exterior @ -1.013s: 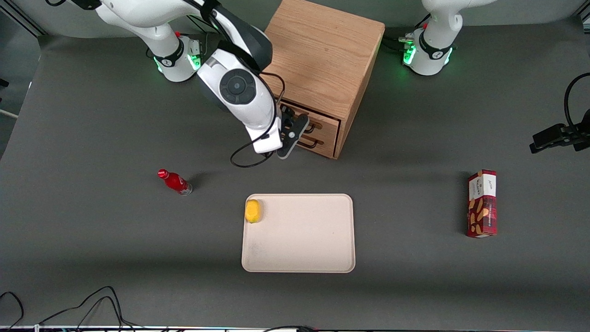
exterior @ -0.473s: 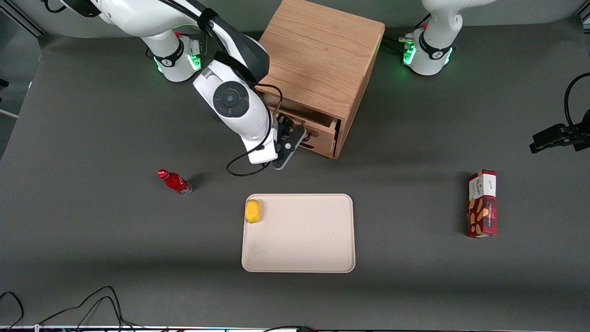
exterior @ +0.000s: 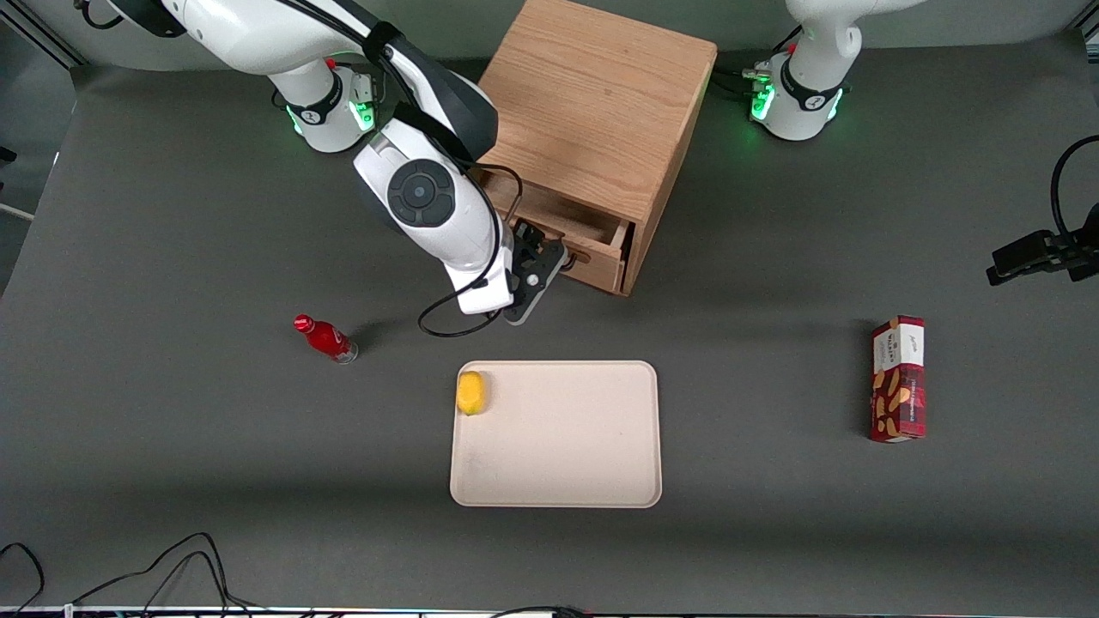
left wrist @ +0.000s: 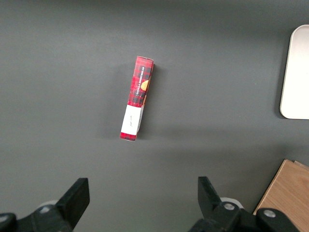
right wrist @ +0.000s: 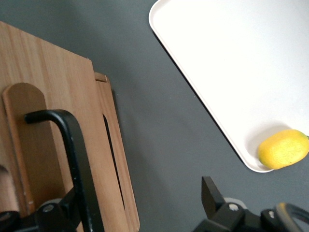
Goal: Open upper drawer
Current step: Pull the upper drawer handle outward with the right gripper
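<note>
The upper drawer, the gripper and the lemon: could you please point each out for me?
upper drawer [exterior: 592,262]: front view, on its front panel.
gripper [exterior: 549,256]: front view, at the drawer's handle, midway between the fingertips.
lemon [exterior: 470,392]: front view, middle of its skin, in a corner of the tray.

Table [exterior: 172,446]: cabinet [exterior: 601,129], tray [exterior: 558,463], bottle [exterior: 326,337], maybe snack box [exterior: 898,378].

Front view high, overlooking table; wrist views close, downward; all share tray [exterior: 558,481].
</note>
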Motion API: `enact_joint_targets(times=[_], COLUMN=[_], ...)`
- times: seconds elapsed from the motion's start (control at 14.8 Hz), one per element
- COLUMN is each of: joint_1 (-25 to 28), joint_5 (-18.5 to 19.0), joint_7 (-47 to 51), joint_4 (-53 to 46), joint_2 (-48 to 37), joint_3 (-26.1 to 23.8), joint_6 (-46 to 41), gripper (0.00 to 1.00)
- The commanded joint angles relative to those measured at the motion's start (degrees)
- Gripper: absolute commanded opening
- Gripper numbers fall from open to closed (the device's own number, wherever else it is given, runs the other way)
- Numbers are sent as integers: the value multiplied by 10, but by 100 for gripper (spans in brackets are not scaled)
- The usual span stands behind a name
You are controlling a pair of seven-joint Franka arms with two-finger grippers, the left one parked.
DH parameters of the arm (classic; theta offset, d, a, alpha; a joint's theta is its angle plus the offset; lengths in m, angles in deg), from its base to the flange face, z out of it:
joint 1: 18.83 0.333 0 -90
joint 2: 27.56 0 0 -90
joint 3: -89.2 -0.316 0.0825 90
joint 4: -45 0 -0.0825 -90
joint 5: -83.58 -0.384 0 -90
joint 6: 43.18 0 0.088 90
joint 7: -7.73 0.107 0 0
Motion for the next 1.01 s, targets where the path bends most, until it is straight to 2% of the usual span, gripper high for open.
enact_joint_targets(times=[0.0, 0.95], joint_1=[-4, -8], joint_5=[9, 9], joint_7=[-16, -29], joint_4=[-29, -47], joint_2=[18, 23], joint_3=[-2, 24], joint_6=[-4, -10], gripper=[100, 100])
